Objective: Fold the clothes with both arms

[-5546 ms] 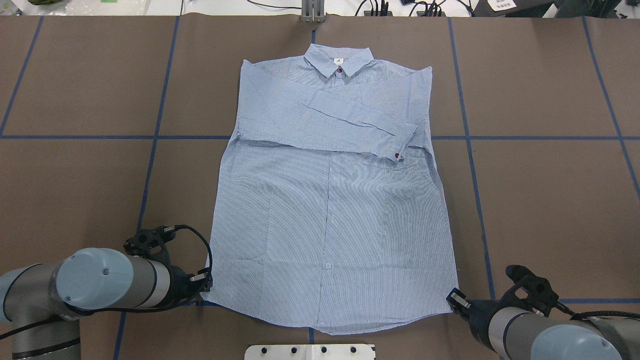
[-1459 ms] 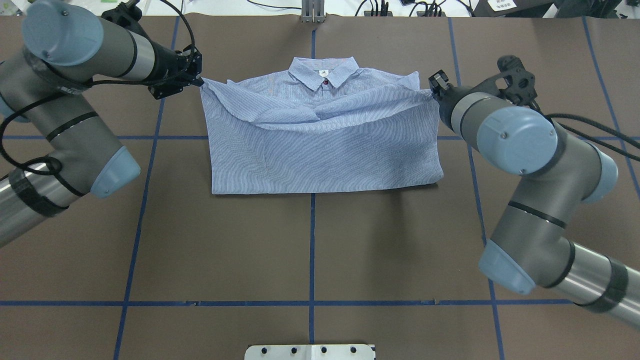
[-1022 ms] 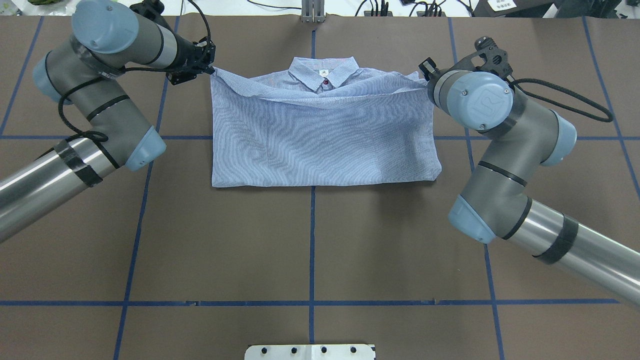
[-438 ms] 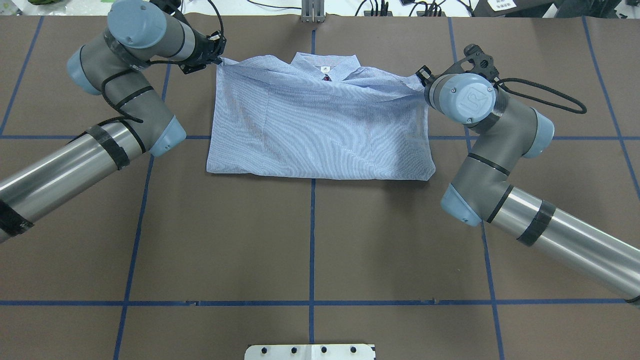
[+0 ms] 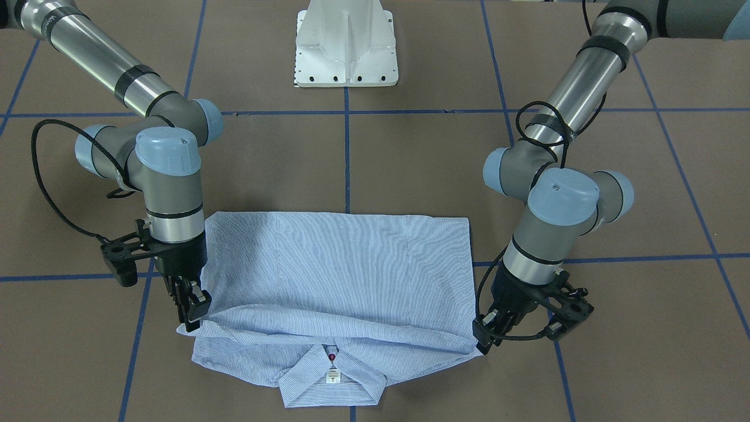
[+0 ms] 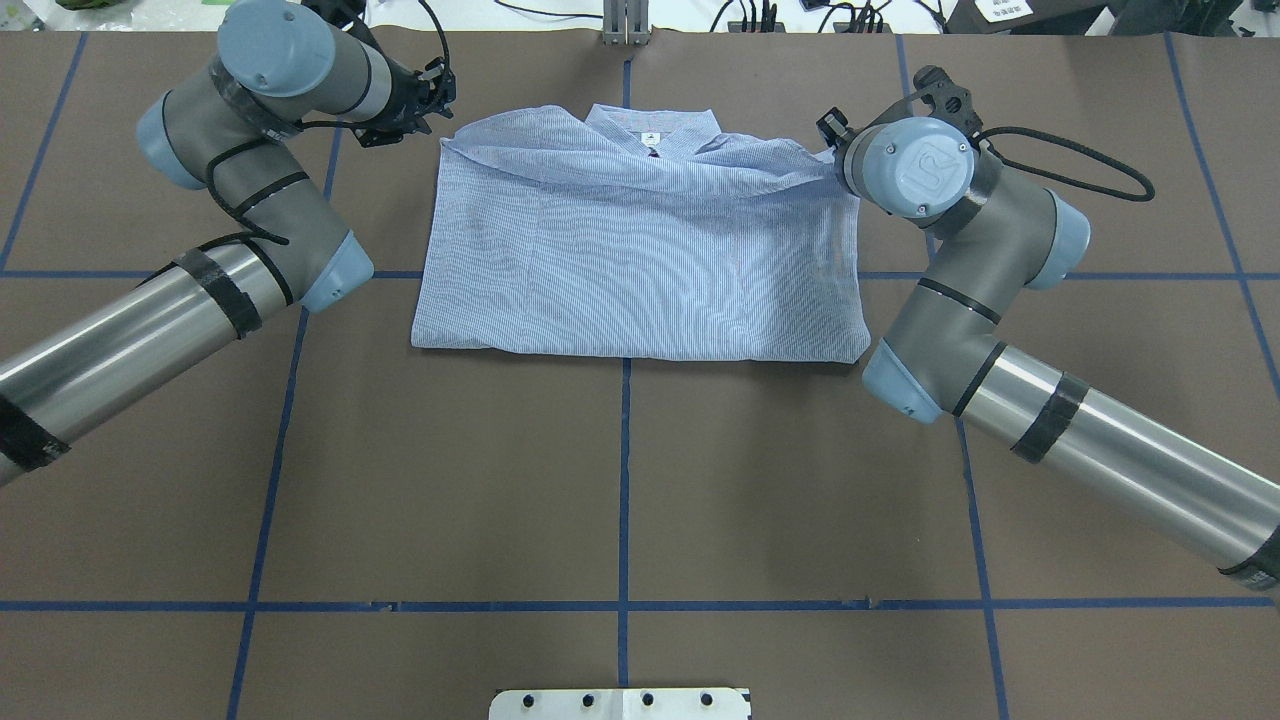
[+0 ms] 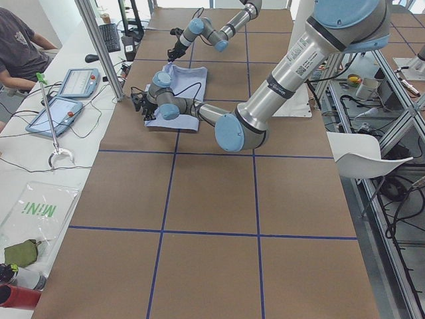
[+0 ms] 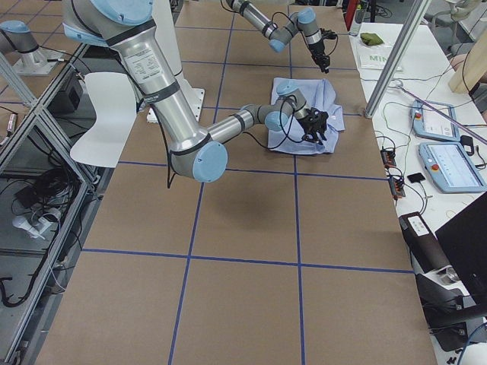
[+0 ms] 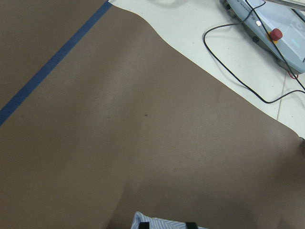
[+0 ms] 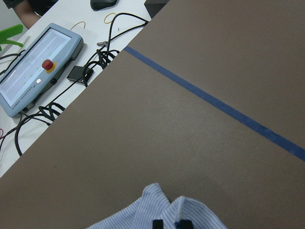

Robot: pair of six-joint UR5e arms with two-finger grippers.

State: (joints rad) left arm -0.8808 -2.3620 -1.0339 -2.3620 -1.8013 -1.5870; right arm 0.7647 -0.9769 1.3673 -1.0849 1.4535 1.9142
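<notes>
The shirt lies doubled on the brown table, on the far half from my base, astride the middle blue tape line. The crosswise fold is on my side. The upper layer's loose edge lies across the shoulders, just short of the collar. The collar sticks out flat beyond that edge, with its white label and one dark red button showing.

My right gripper points down at the upper layer's corner on its side. The jaws are partly open and no longer pinch that corner. In the right wrist view striped cloth bunches around the black pads.

My left gripper hangs tilted at the opposite corner. From the front its tips look to be touching the cloth. From overhead a strip of bare table shows between them and the corner, which lies slack. The left wrist view shows only a scrap of cloth at its bottom edge. These jaws are partly open, not pinching.

On the white bench past the table's far edge lies a clear bag with green lettering. I cannot tell what is in it. A green bundle lies beside it.
</notes>
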